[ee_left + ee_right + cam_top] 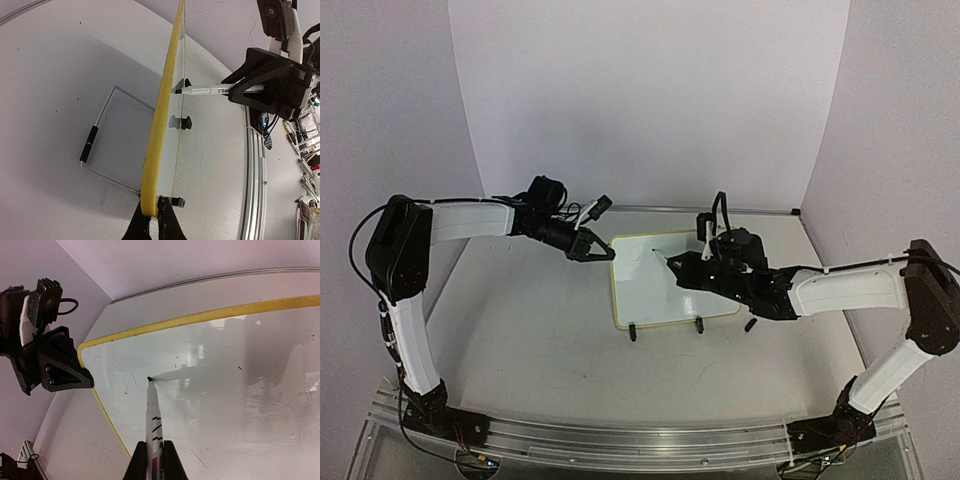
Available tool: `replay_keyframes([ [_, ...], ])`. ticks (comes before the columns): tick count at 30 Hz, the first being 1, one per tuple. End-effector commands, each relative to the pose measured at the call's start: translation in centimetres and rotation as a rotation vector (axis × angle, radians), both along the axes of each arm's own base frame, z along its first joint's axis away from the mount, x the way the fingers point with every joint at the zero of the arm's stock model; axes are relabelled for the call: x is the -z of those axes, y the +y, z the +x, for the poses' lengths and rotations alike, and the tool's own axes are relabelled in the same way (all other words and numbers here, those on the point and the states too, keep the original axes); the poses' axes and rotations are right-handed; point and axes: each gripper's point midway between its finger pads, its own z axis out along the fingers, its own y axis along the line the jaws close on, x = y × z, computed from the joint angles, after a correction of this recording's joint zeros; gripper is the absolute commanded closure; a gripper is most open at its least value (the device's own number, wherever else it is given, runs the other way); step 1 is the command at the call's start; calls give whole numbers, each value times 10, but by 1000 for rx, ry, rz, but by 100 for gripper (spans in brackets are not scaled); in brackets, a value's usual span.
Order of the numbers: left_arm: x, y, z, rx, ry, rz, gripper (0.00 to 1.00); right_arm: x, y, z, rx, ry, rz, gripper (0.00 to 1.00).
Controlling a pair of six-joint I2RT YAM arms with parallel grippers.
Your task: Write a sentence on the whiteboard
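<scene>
The whiteboard point(655, 295) stands tilted at the table's middle, glossy white with a yellow rim point(200, 317). My left gripper point(594, 246) is shut on its upper left corner; in the left wrist view the jaws pinch the rim point(152, 210) edge-on. A white marker point(154, 415) is clamped in my right gripper point(155, 452), which is shut on its barrel. The black tip point(149, 379) touches the board's upper left area. Of the sentence, only a few faint thin strokes point(120, 377) show left of the tip, with no readable word.
Two black clip feet point(632, 332) hold the board's near edge. A wire stand point(107, 145) props it from behind. A small black piece point(750, 325) lies right of the board. The metal rail point(640, 440) runs along the near table edge.
</scene>
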Motion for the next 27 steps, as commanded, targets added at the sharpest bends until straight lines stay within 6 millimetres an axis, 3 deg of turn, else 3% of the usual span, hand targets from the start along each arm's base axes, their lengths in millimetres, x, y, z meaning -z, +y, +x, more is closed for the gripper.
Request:
replay_keyframes([
  [1, 13, 4, 6, 2, -101, 85, 100, -4, -19, 27, 133, -36, -37, 100],
  [10, 12, 4, 6, 2, -103, 84, 100, 3, -22, 24, 135, -20, -42, 100],
  [19, 11, 4, 6, 2, -104, 83, 100, 34, -22, 9, 96, 57, -58, 100],
  [27, 12, 4, 6, 2, -103, 84, 100, 47, -21, 2, 88, 88, -77, 100],
])
